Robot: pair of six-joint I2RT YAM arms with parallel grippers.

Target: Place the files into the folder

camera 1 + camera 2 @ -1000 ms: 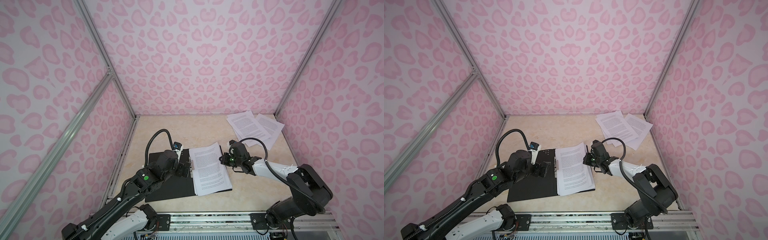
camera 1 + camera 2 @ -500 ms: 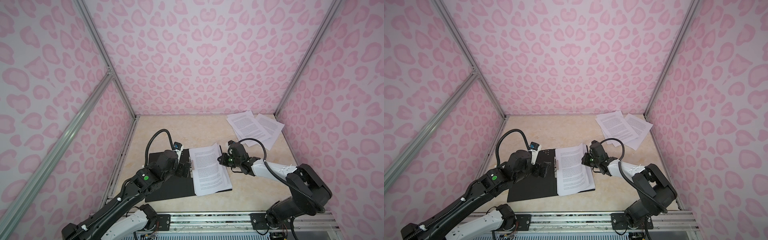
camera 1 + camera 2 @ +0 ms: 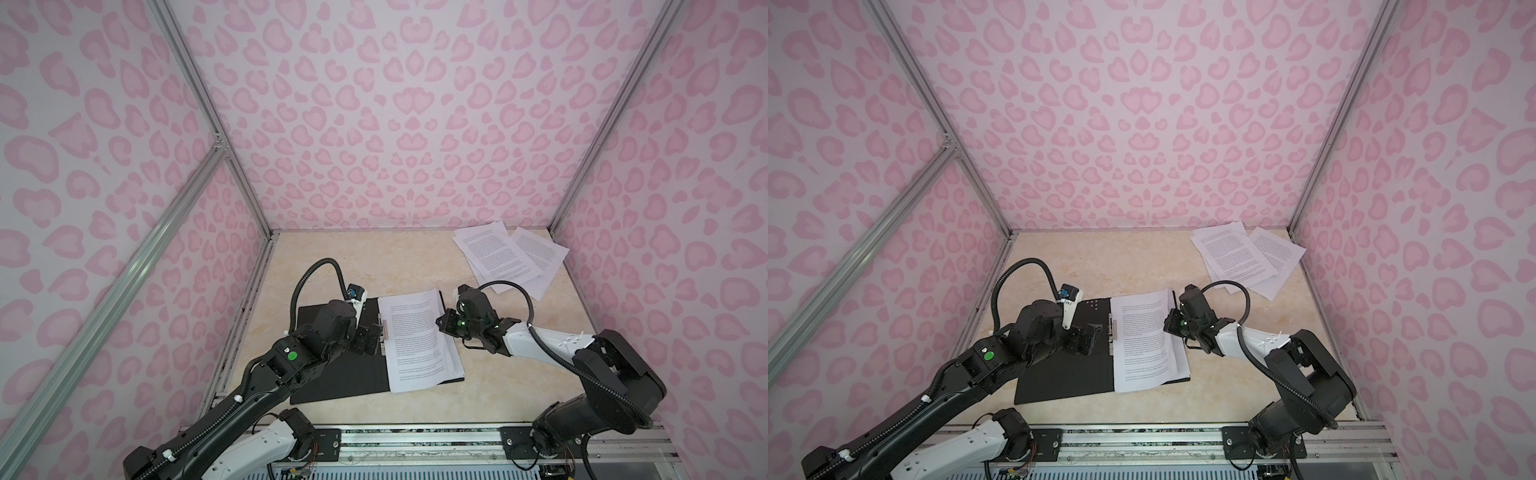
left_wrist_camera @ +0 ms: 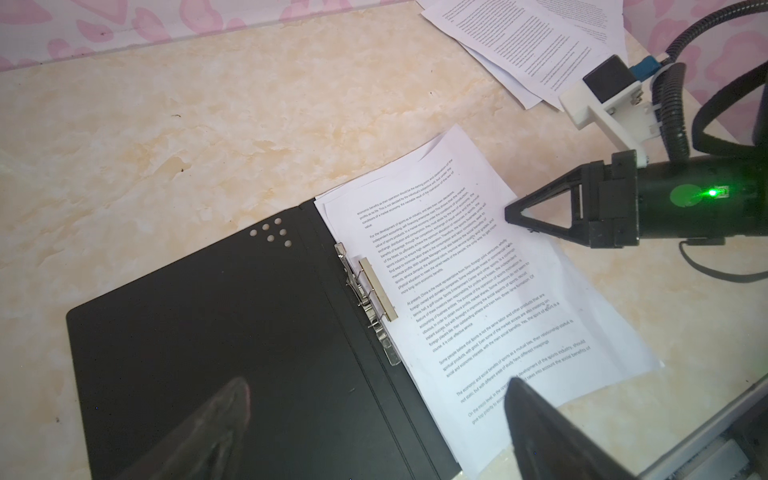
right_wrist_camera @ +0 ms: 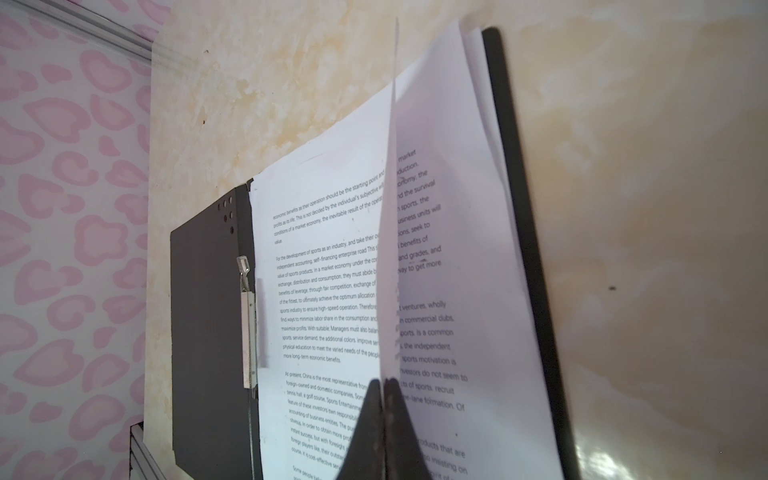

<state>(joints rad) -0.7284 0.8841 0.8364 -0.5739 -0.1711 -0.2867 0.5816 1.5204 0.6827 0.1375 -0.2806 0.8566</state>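
The folder [image 3: 332, 382] lies open on the table with its black inside up and a metal clip [image 4: 376, 291] along the spine. A stack of printed files [image 3: 415, 340] rests on its right half. My right gripper [image 3: 442, 324] is at the stack's right edge, shut on the top sheet [image 5: 388, 249]. That sheet's edge is lifted and stands between the fingers in the right wrist view. My left gripper [image 4: 378, 386] hangs open high above the folder, with nothing between its fingers. More files [image 3: 503, 253] lie loose at the back right corner.
Pink patterned walls [image 3: 415, 124] close in the table on three sides. A metal rail [image 3: 415, 432] runs along the front edge and carries both arm bases. Bare marble tabletop [image 3: 374, 257] lies behind the folder.
My right gripper has shifted slightly left, drawing the top sheet's edge inward over the stack. The left arm has stayed still.
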